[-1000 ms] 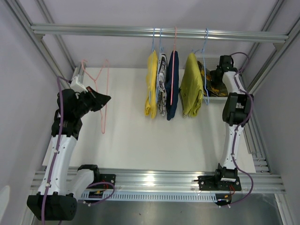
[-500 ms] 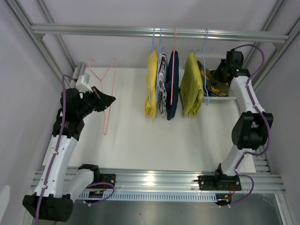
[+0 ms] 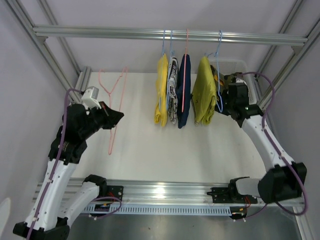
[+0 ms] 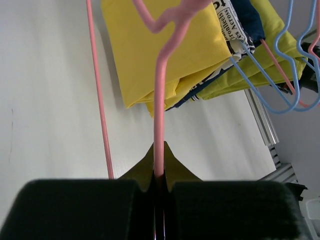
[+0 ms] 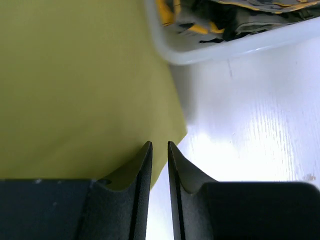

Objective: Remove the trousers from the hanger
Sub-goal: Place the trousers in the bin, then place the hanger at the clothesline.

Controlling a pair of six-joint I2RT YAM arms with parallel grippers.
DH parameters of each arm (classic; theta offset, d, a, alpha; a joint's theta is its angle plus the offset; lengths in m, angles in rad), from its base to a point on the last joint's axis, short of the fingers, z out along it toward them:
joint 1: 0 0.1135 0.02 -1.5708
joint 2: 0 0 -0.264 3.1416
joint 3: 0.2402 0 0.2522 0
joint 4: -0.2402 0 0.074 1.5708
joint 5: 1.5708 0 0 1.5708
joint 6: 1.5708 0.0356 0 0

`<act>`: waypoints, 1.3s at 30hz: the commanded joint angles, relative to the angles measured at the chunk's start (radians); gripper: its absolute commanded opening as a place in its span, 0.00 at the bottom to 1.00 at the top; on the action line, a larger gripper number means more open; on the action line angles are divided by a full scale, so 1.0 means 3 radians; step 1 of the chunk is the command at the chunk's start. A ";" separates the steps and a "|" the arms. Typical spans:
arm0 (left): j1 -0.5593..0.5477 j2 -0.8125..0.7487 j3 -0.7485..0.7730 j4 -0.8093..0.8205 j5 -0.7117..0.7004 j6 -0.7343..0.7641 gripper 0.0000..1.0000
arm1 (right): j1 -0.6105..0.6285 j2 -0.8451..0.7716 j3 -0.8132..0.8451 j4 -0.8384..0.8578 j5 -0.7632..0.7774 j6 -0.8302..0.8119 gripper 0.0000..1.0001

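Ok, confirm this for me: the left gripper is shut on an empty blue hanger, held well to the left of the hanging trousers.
Not blue. The left wrist view shows the left gripper shut on an empty pink hanger. The rest of your statement stands.

Matt cloth trousers [image 3: 204,90], glossy pink hanger [image 4: 159,115], smooth glossy white tabletop [image 3: 150,145], brushed metal rail [image 3: 125,33], white plastic bin [image 5: 225,50]

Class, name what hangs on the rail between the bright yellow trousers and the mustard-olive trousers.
The black-and-white print trousers and the dark navy trousers, in the top external view.
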 commanded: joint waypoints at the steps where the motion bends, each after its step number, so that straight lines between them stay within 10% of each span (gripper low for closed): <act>1: -0.0015 -0.0247 0.0095 -0.0271 -0.0135 0.0166 0.01 | 0.0255 -0.0578 -0.0099 -0.0006 0.0321 0.0017 0.24; 17: -0.0015 0.0109 0.0883 -0.0609 -0.0314 0.0258 0.00 | 0.2024 -0.2347 -0.0942 -0.0135 0.1959 0.0197 0.26; 39: -0.0025 0.1787 0.2463 -0.0501 -0.0365 0.0212 0.01 | 0.2132 -0.2440 -0.0426 -0.0533 0.1826 -0.0320 0.32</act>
